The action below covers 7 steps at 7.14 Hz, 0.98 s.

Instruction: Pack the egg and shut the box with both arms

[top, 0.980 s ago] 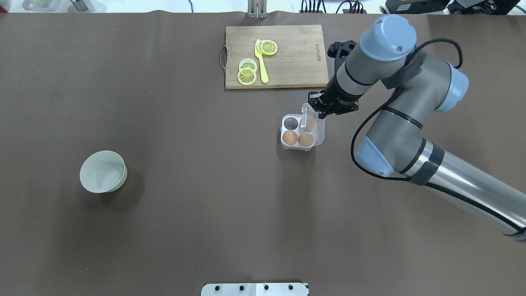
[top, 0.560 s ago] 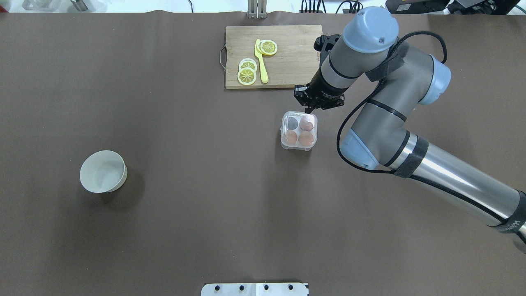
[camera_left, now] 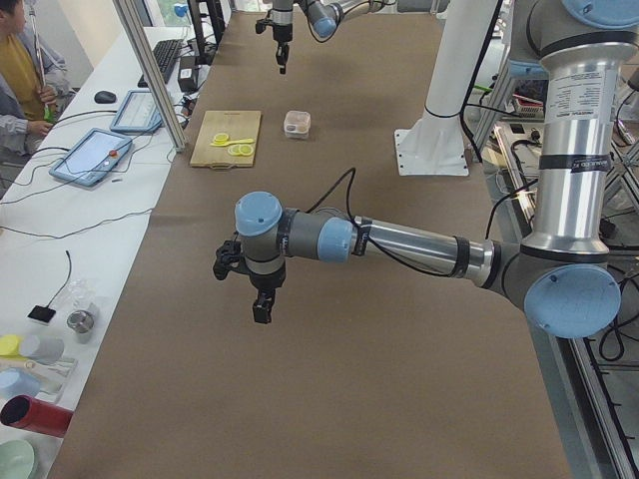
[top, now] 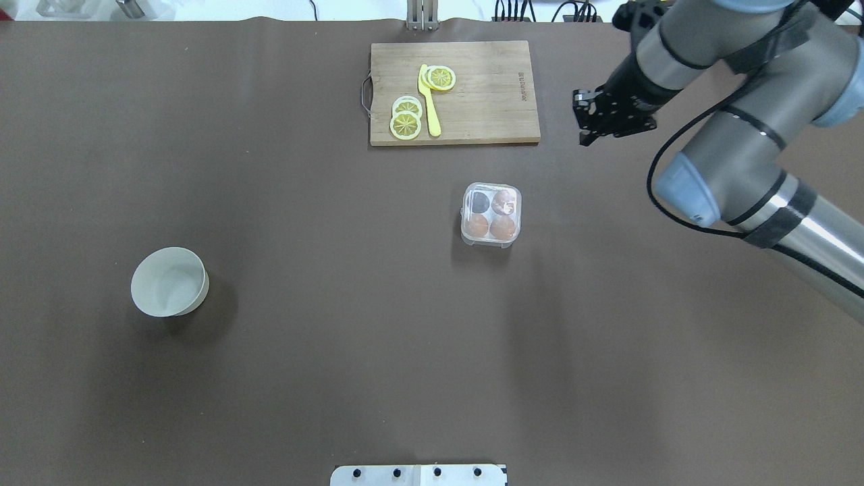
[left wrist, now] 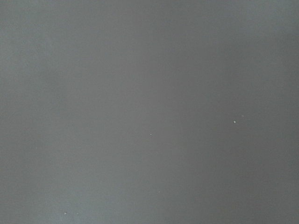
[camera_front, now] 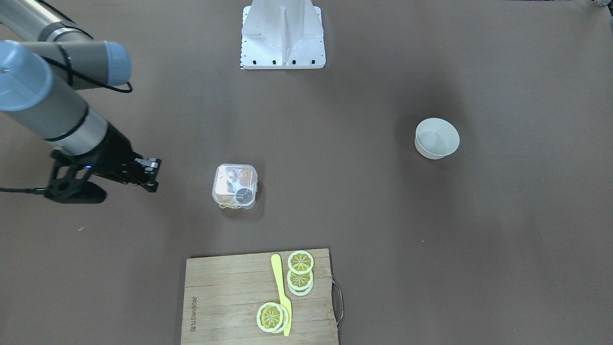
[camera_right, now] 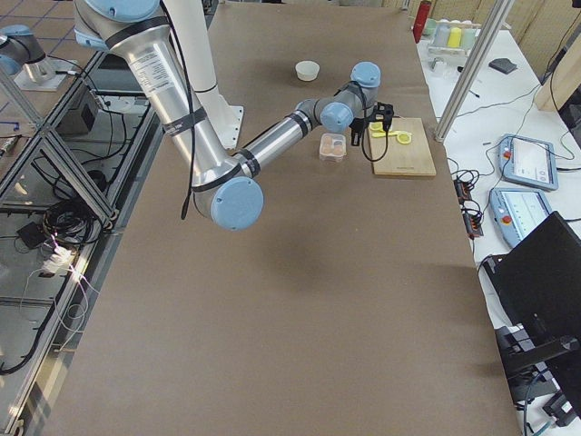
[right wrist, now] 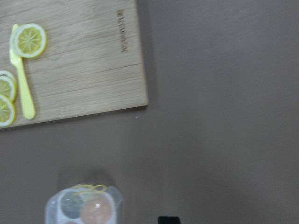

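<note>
The clear box (top: 491, 214) stands mid-table with its lid down; it also shows in the front view (camera_front: 234, 186) and at the bottom of the right wrist view (right wrist: 81, 210). Three brown eggs (top: 503, 227) sit in its cups, and the far-left cup (top: 480, 201) is empty. My right gripper (top: 584, 138) is shut and empty, raised to the right of the cutting board and well away from the box. My left gripper (camera_left: 262, 304) shows only in the left side view, over bare table, and I cannot tell whether it is open or shut. The left wrist view shows only the table.
A wooden cutting board (top: 486, 94) with lemon slices (top: 406, 123) and a yellow knife (top: 429, 101) lies behind the box. A white bowl (top: 169, 281) stands at the left. The white stand (top: 418, 475) is at the near edge.
The box lid went from upright to closed under my right gripper. The right gripper then lifted away up and to the right, past the board's corner.
</note>
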Each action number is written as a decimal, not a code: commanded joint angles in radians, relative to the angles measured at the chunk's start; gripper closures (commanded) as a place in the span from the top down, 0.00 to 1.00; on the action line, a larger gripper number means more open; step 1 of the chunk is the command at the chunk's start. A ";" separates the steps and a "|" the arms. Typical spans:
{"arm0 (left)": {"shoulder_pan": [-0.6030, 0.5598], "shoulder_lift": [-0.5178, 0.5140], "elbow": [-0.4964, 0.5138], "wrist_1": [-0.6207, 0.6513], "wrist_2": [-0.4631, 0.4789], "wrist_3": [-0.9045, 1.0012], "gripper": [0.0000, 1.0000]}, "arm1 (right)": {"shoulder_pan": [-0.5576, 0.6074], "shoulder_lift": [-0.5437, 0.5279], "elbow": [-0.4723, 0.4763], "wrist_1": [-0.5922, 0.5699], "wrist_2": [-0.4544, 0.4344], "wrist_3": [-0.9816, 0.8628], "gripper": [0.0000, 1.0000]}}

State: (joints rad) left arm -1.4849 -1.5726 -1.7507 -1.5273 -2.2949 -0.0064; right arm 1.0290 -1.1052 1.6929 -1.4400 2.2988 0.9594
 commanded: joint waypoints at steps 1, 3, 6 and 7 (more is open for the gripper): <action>-0.001 0.006 -0.006 0.001 -0.003 0.000 0.98 | 0.176 -0.155 0.053 -0.121 0.057 -0.384 0.00; -0.005 0.028 -0.007 -0.002 -0.049 0.002 0.98 | 0.310 -0.307 0.033 -0.168 0.059 -0.741 0.00; -0.033 0.086 0.002 -0.013 -0.052 0.003 0.98 | 0.439 -0.384 -0.106 -0.160 0.021 -1.038 0.00; -0.067 0.104 0.003 -0.011 -0.052 0.005 0.98 | 0.462 -0.389 -0.142 -0.160 0.018 -1.098 0.00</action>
State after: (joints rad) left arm -1.5171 -1.4934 -1.7495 -1.5385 -2.3458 -0.0028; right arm 1.4503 -1.4787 1.6037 -1.6016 2.3268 -0.0402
